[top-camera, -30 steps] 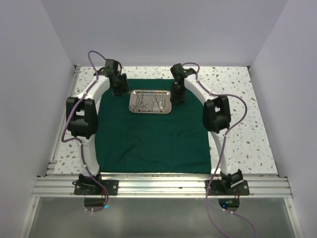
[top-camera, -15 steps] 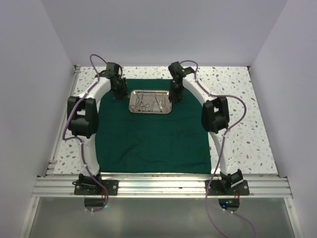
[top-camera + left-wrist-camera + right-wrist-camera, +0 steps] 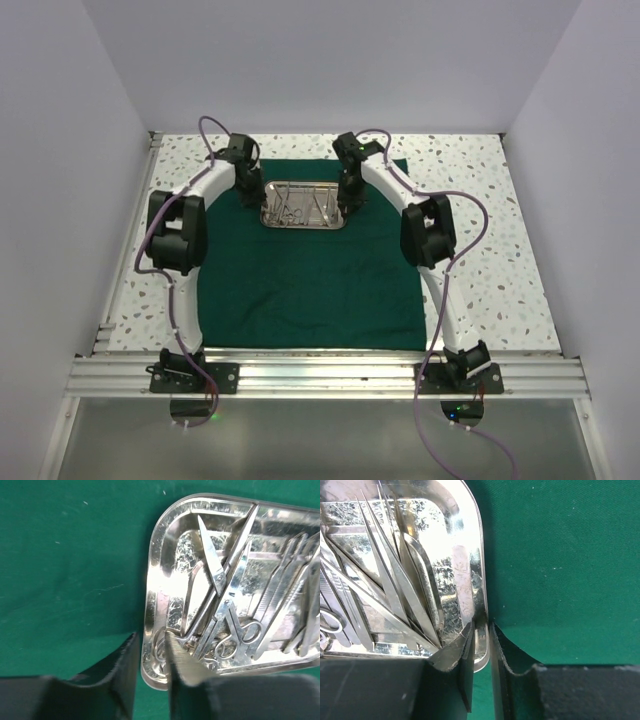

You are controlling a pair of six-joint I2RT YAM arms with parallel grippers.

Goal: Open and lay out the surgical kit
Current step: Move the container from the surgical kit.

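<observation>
The dark green cloth (image 3: 300,280) lies spread flat on the table. The shiny steel tray (image 3: 305,205) sits on its far part and holds several slim silver instruments (image 3: 225,605), scissors and tweezers. My left gripper (image 3: 250,190) straddles the tray's left rim (image 3: 152,630), one finger (image 3: 125,670) outside on the cloth and one inside, still closing on the rim. My right gripper (image 3: 350,192) straddles the tray's right rim (image 3: 481,605) in the same way, its fingers (image 3: 465,660) still closing around the rim near the corner.
The speckled tabletop (image 3: 500,220) shows around the cloth. White walls close in the left, right and far sides. An aluminium rail (image 3: 320,375) with both arm bases runs along the near edge.
Both grippers have moved inward and down from beside the tray onto its left and right rims. The tray and cloth have not moved.
</observation>
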